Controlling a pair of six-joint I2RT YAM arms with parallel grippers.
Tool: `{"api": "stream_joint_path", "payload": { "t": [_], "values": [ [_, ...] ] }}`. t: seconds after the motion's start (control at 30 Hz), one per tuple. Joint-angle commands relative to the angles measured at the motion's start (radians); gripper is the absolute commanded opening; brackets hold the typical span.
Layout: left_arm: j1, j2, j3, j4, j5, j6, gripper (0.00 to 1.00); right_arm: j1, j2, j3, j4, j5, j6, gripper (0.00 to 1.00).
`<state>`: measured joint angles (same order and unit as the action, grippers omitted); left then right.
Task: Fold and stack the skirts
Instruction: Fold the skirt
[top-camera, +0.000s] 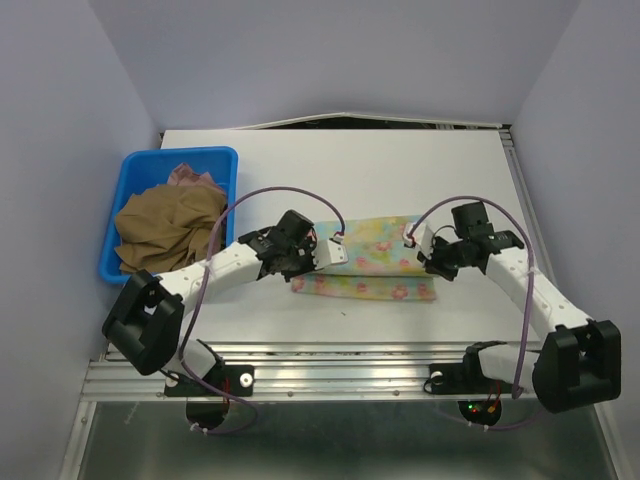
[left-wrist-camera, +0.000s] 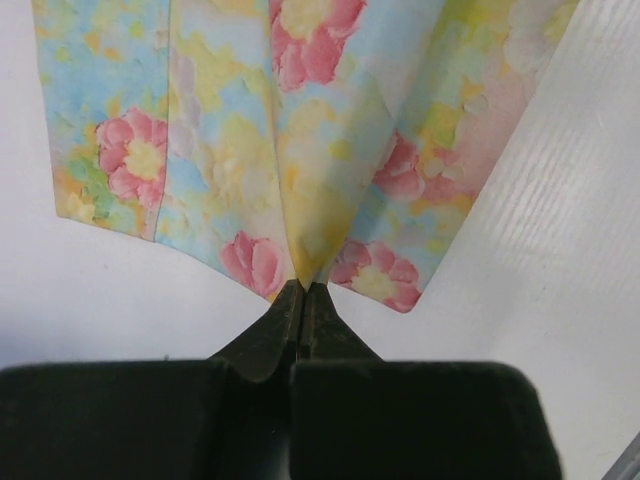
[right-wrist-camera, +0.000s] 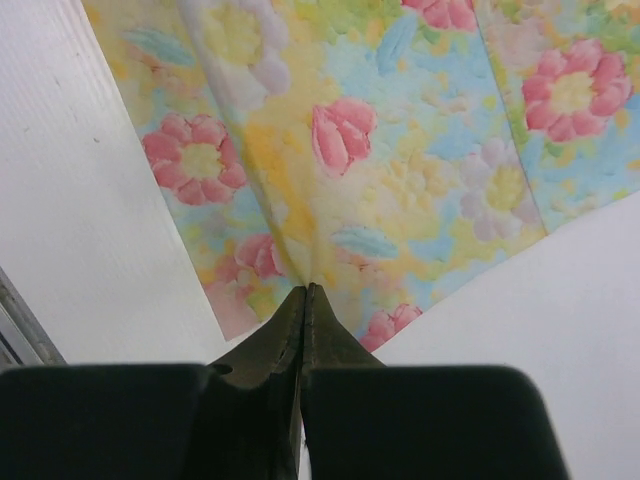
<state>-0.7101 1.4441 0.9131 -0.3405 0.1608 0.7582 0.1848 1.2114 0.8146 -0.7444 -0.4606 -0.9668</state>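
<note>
The pastel yellow-blue skirt with pink flowers (top-camera: 372, 258) lies spread on the white table between my two arms. My left gripper (top-camera: 312, 258) is shut on its left edge; in the left wrist view the jaws (left-wrist-camera: 302, 288) pinch a raised fold of the floral cloth (left-wrist-camera: 300, 150). My right gripper (top-camera: 428, 256) is shut on its right edge; in the right wrist view the jaws (right-wrist-camera: 306, 290) pinch a fold of the cloth (right-wrist-camera: 380, 150). The brown pleated skirt (top-camera: 165, 228) is heaped in the blue bin, and a bit of the dusty pink skirt (top-camera: 192, 177) shows behind it.
The blue plastic bin (top-camera: 222, 160) stands at the table's left side. Purple cables loop over both arms. A metal rail (top-camera: 330, 375) runs along the near edge of the table. White table surface (top-camera: 330, 170) lies behind the floral skirt.
</note>
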Motion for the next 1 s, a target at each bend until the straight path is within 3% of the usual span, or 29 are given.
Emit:
{"api": "stream_joint_path", "payload": {
  "t": [0.0,0.2,0.27,0.33,0.4,0.5,0.73,0.83,0.97],
  "values": [
    [-0.043,-0.03,-0.075,0.004,-0.04,-0.005,0.0,0.008,-0.065,-0.066,-0.036,0.046,-0.11,0.01],
    [-0.13,-0.011,-0.143,0.052,-0.056,-0.033,0.02,0.008,-0.085,-0.187,0.069,0.071,-0.135,0.01],
    [-0.15,-0.011,-0.149,0.049,-0.063,-0.039,0.19,0.019,-0.087,-0.218,0.08,0.068,-0.148,0.03],
    [-0.152,-0.02,-0.154,0.023,-0.053,-0.034,0.24,0.019,-0.09,-0.226,0.06,0.053,-0.162,0.07],
    [-0.154,-0.042,-0.149,-0.012,-0.046,-0.031,0.31,0.019,-0.118,-0.229,0.034,0.048,-0.167,0.21],
    [-0.154,-0.1,-0.122,-0.084,0.029,-0.026,0.42,0.019,-0.173,-0.159,0.023,0.056,-0.101,0.22],
    [-0.126,-0.134,0.052,-0.158,0.102,-0.105,0.38,0.019,-0.089,0.112,0.037,0.025,0.176,0.22],
    [-0.072,-0.068,0.119,-0.124,0.132,-0.158,0.37,0.019,0.016,0.202,0.042,-0.026,0.282,0.24],
    [-0.046,0.062,0.142,-0.091,0.063,-0.284,0.36,0.019,0.169,0.248,0.141,-0.03,0.37,0.25]
  ]
}}
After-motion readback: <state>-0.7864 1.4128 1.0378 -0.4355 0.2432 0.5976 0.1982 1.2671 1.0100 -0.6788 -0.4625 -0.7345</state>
